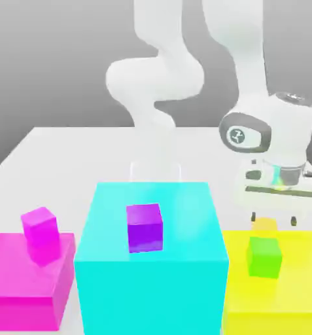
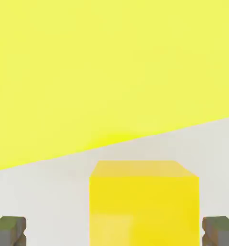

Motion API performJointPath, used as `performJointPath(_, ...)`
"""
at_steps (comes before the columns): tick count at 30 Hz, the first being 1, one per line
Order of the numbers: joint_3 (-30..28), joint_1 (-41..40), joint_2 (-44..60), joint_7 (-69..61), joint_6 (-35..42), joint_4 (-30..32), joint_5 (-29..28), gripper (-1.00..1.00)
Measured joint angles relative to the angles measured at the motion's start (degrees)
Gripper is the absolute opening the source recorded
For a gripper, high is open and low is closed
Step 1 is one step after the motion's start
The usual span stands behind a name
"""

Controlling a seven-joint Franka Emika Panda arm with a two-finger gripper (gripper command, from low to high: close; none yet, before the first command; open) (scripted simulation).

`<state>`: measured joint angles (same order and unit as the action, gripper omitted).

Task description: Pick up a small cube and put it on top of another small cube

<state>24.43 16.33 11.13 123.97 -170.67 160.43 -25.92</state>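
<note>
On a pale grey-white surface backed by a plain grey wall, I log the following.

Item one: large cyan block, centre, carrying a small purple cube on top.

Item two: flat magenta block at nine o'clock of the cyan one, with a small magenta cube on it.

Item three: large yellow block at three o'clock of the cyan one, a small green cube on top.

Item four: small orange-yellow cube, on the surface just behind the yellow block, at twelve o'clock of the green cube.

Item five: white arm; its end effector hangs over the orange-yellow cube, released, fingers spread to either side without touching it.

The hand view gives me the orange-yellow cube close, between two dark fingertips, with the yellow block beyond it. In the exterior view most of that cube is hidden behind the yellow block, and the blocks' lower edges are cut off.
</note>
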Motion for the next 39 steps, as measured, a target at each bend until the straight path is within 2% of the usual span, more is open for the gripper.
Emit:
performJointPath(5, -10.73, 8.52, 4.4, 6.25, -3.21, -0.85, -8.58, 0.0)
performJointPath(6, -12.05, 9.55, 4.96, 7.0, -3.63, -0.94, -9.63, -1.0)
performJointPath(12, -12.72, 10.1, 5.23, 7.36, -4.0, -0.99, -10.13, -1.0)
performJointPath(14, -10.54, 8.37, 4.31, 6.15, -3.26, -0.85, -8.44, -1.0)
performJointPath(21, 2.02, -0.81, -1.75, -3.51, 0.77, 0.48, 4.84, -1.0)
performJointPath(27, 8.81, -4.31, -7.19, -13.24, 3.98, 1.94, 18.05, -1.0)
performJointPath(33, 9.96, -2.83, -11.72, -20.24, 6.99, 3.6, 27.24, -1.0)
performJointPath(36, 9.53, -2.14, -12.38, -21.97, 12.89, 1.43, 27.79, -1.0)
performJointPath(39, 7.18, -6.41, -13.9, -22.95, 20.11, -3.41, 27.93, -1.0)
